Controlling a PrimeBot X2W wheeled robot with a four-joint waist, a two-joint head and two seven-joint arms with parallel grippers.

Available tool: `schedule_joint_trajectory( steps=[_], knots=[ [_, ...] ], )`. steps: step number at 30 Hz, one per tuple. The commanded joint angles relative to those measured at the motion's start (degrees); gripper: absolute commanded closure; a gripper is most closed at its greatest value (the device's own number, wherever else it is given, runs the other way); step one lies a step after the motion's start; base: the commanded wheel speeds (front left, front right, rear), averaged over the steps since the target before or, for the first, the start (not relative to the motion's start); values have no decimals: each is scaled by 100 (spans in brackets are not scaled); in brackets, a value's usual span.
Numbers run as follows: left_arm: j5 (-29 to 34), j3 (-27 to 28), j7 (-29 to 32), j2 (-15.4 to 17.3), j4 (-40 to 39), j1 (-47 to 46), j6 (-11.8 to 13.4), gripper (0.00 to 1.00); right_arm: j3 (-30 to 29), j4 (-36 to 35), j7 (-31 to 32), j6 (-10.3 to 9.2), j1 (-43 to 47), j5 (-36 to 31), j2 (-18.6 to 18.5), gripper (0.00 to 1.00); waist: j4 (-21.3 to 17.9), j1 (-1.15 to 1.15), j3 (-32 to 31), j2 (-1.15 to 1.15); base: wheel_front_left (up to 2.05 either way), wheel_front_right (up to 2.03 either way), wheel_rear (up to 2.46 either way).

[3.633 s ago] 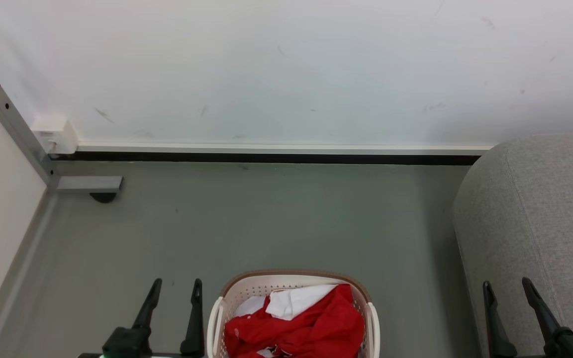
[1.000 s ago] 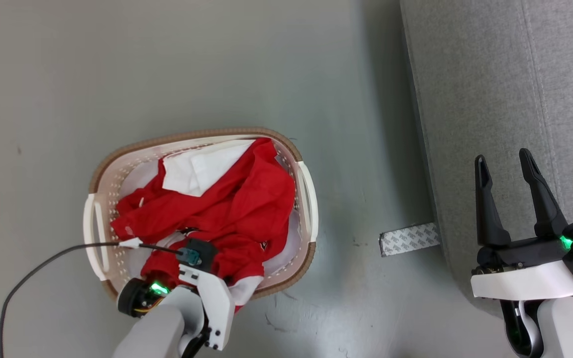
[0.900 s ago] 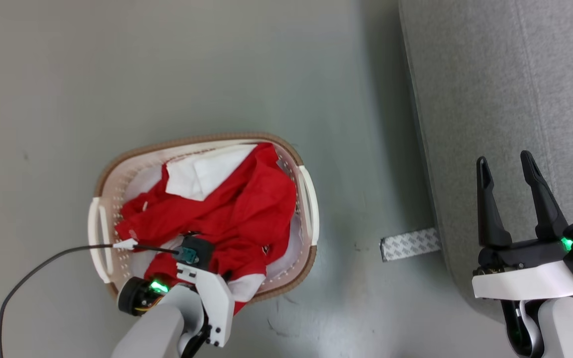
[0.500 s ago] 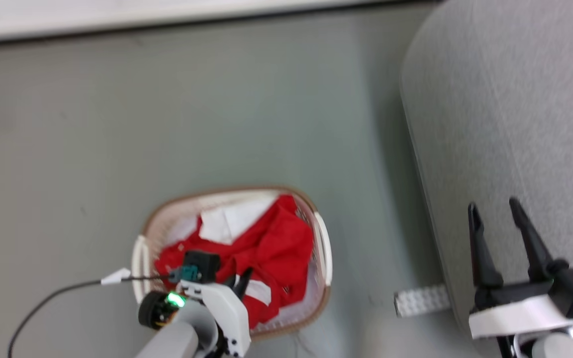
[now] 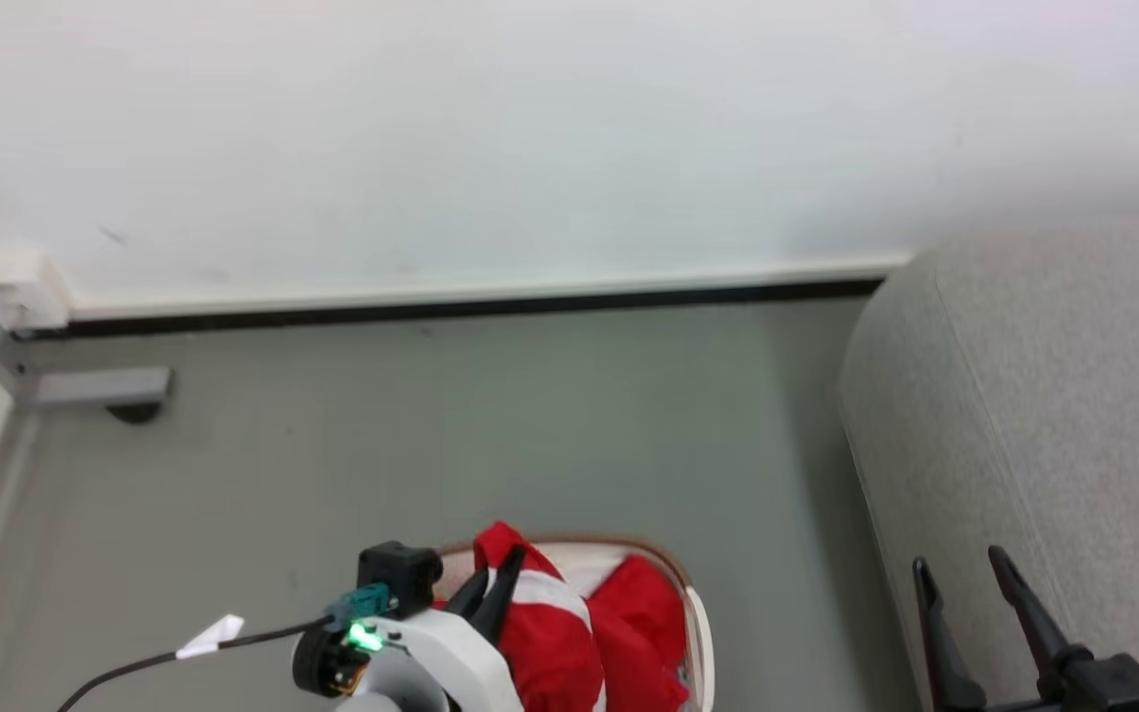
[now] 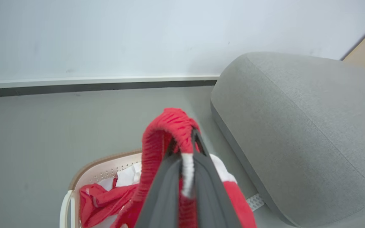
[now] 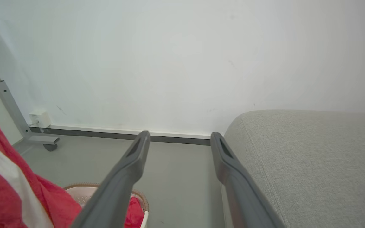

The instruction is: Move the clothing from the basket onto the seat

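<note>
While left gripper (image 6: 185, 144) clenches fold of clothing (image 6: 165, 125), red cloth loops over fingertips, rest trailing down into basket (image 6: 105, 160) beneath jaws. Seat (image 6: 296, 126) off to right of clenched jaws, not touching. Right gripper (image 7: 179, 137) released, jaws spread wide, nothing between them; seat beside its right finger.

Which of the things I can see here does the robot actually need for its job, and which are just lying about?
Part of the job: red clothing, held up in the shut left jaws; basket; grey seat.
Just lying about: metal frame leg; white wall box; tape strip.
</note>
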Motion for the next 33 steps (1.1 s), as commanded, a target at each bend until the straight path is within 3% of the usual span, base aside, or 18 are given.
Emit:
schedule_joint_trajectory(
  steps=[1,11,14,22,28,33],
  knots=[
    [-15,47,17,66,-181,77,68,100,17,2,0,-12,111,-29,-33,0,208,2,-376,0,0,0,0],
    [-20,202,404,403,-1802,260,493,100,567,32,0,-12,263,80,-213,0,272,2,-605,0,0,0,0],
    [5,184,567,490,-2125,270,556,100,916,21,0,-12,129,168,-413,0,283,2,-615,0,0,0,0],
    [118,10,854,518,-2567,17,525,100,2505,402,1,-12,-638,400,-1033,0,304,2,-599,0,0,0,0],
    [166,-199,950,380,-2745,-156,465,100,3811,750,1,-12,-1245,1003,-1214,0,391,2,-623,0,0,0,0],
    [161,-422,1064,264,-2938,-194,382,100,4083,900,1,-12,-1642,1195,-1137,0,432,2,-631,0,0,0,0]
  ],
)
